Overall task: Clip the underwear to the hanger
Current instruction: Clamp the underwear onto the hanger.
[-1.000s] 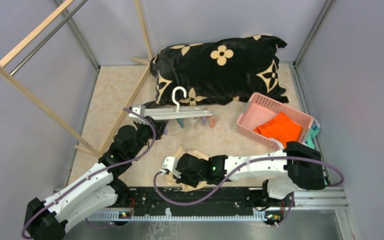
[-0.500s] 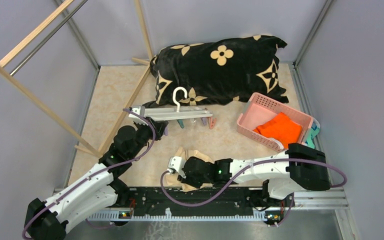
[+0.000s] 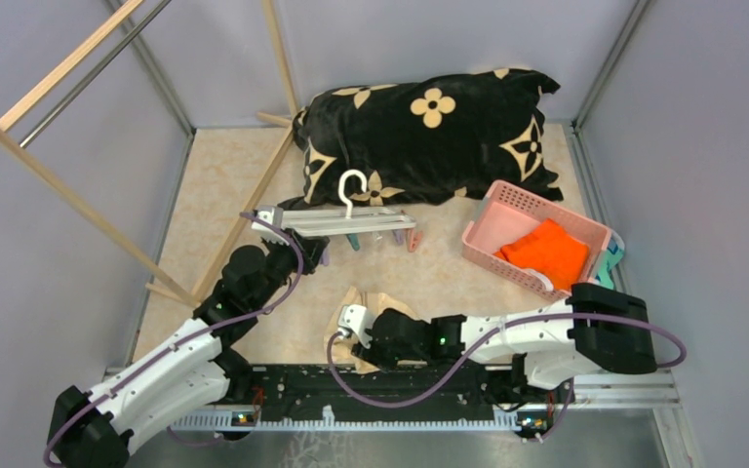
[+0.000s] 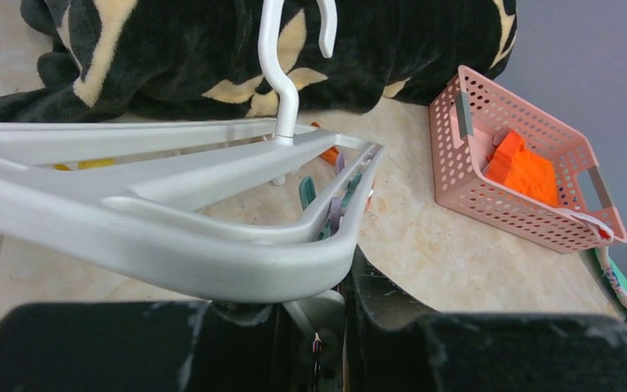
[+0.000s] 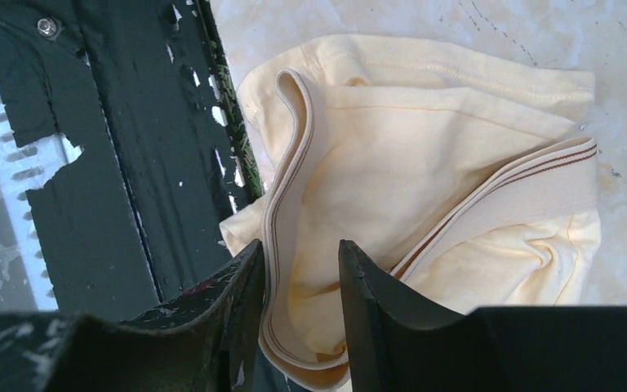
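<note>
White arm links (image 3: pixel 166 363), black joints (image 3: pixel 254 273), purple cables (image 3: pixel 283 239); scuffed black end effector fingers (image 5: pixel 375 302)

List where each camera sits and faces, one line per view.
Top external: above and behind the bases, looking down on the table; both arms show.
Left wrist: looks along the hanger toward the pink basket; left gripper's fingers below.
Right wrist: looks down on the underwear; right gripper's fingers below.
Shared: top and left wrist both show hanger and basket.

1 camera looks down from behind; 2 wrist cameras sit close, right seemingly sharing the underwear (image 5: pixel 424 163).
</note>
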